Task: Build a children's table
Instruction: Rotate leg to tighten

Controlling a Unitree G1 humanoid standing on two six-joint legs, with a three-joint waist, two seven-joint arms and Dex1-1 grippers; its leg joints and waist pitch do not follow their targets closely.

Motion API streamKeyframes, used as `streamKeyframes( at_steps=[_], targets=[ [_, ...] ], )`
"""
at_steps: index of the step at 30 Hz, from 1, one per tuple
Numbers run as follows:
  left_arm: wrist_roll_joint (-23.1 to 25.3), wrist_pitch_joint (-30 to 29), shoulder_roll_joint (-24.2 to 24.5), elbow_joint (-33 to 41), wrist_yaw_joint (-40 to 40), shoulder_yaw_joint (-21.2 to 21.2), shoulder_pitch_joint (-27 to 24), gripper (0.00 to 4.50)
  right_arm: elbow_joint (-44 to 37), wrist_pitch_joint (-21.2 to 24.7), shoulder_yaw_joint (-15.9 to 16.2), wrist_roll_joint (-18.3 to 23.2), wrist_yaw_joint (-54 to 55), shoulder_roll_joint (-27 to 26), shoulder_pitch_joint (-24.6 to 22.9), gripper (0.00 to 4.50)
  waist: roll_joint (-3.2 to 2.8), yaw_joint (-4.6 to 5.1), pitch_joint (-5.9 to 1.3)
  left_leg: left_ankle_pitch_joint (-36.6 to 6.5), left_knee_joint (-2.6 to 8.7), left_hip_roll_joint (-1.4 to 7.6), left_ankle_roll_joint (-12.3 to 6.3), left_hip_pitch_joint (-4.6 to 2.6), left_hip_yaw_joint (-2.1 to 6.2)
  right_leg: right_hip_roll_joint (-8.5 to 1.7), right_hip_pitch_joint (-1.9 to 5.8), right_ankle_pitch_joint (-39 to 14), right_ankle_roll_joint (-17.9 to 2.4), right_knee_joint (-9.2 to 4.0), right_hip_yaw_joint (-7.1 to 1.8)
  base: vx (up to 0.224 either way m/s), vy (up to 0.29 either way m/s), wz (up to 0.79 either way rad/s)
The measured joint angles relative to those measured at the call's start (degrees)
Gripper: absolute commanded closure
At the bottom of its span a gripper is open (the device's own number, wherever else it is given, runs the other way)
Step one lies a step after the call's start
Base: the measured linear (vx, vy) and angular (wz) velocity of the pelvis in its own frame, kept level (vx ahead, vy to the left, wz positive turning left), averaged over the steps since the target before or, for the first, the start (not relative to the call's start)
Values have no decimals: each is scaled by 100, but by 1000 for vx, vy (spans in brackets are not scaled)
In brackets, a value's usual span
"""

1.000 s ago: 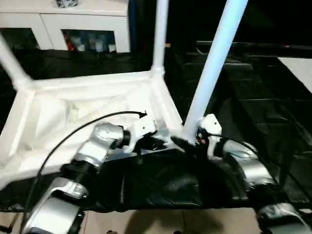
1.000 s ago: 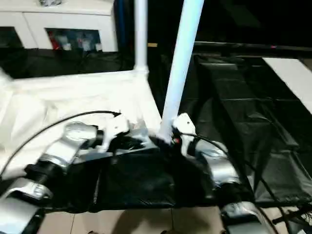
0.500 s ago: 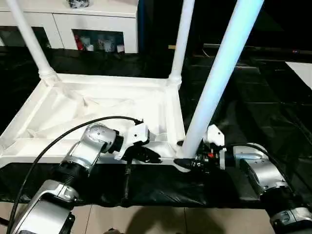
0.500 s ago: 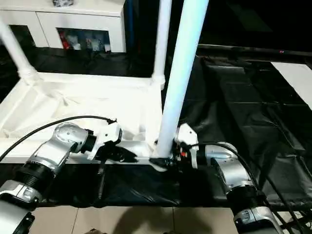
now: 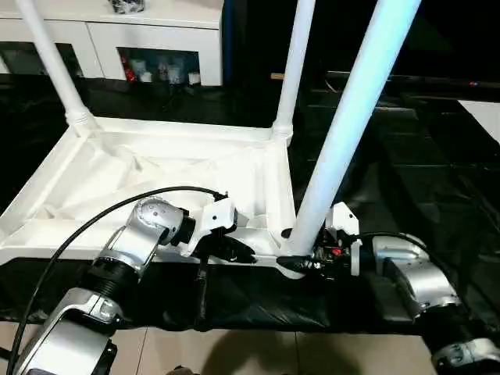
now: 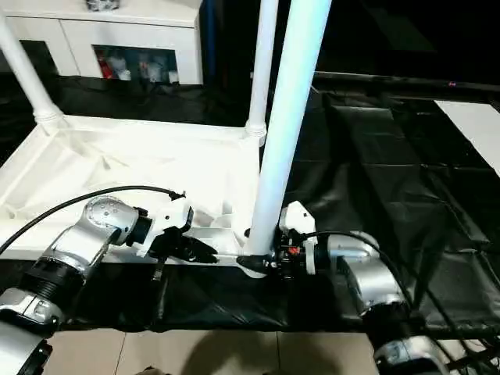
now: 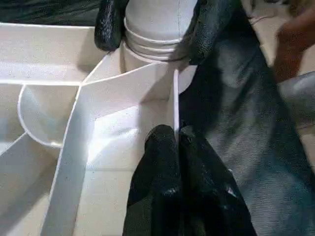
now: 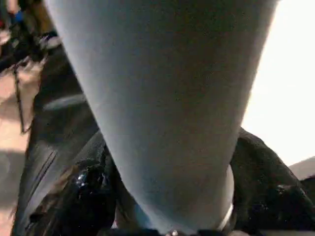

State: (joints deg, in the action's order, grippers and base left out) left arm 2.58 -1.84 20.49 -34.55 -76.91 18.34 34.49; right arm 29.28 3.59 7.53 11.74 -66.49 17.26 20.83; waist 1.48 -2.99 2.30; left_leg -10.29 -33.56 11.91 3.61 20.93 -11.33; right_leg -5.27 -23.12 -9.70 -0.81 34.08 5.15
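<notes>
Left eye view: children's table (image 5: 141, 168) lies upside down on a black sheet (image 5: 406, 180), ribbed underside up
Far legs: far left leg (image 5: 51, 62) and far right leg (image 5: 293, 66) stand in their corner sockets
Left gripper (image 7: 175, 135): fingers pressed together, pinching the thin near rim of the top beside the near right corner
Near right leg (image 5: 351, 117): upright in its corner socket
Right gripper (image 5: 301, 262): fingers clasp the flared base of this leg from both sides
</notes>
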Motion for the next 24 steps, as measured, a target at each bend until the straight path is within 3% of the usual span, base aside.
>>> streamKeyframes(
  at_steps=[3, 9, 15, 17, 20, 24],
  targets=[
    [166, -198, -221, -28, 514, -54, 63, 450, 119, 68, -252, -10, 687, -232, 1, 183, 0, 24, 0, 0, -7, -3, 1, -1, 1, -2, 3, -13, 22, -4, -4, 0, 0, 0],
    [383, -673, -852, -161, 1767, -183, 144, 450, 675, -203, -737, -205, 2658, -856, 266, 184, 4, 182, -5, 1, -19, -8, 2, -10, 1, -4, 11, -15, 25, -20, -13, 0, 0, 0],
    [610, -779, -1134, -286, 2434, -189, 229, 450, 957, -455, -774, -621, 3985, -1232, 481, 184, -12, 263, -21, 1, -12, -11, 1, -23, 3, -4, 19, -16, 27, -22, -12, 0, 0, 0],
    [616, -781, -1138, -289, 2468, -189, 229, 450, 1019, -579, -775, -690, 4092, -1275, 487, 184, -15, 273, -21, 1, -12, -12, 1, -23, 4, -3, 20, -17, 28, -25, -12, 0, 0, 0],
    [619, -802, -1136, -264, 2459, -189, 229, 450, 1151, -773, -782, -690, 4082, -1280, 507, 114, -20, 282, -19, 0, -10, -12, 1, -12, 5, -3, 19, -17, 28, -46, -10, 0, 0, 0],
    [550, -800, -1076, -202, 2162, -181, 229, 450, 1152, -827, -753, -713, 3564, -1104, 519, 96, -19, 279, -19, 0, -8, -12, -1, 15, 6, -2, 17, -11, 22, -82, -6, 0, 0, 0]
  ],
)
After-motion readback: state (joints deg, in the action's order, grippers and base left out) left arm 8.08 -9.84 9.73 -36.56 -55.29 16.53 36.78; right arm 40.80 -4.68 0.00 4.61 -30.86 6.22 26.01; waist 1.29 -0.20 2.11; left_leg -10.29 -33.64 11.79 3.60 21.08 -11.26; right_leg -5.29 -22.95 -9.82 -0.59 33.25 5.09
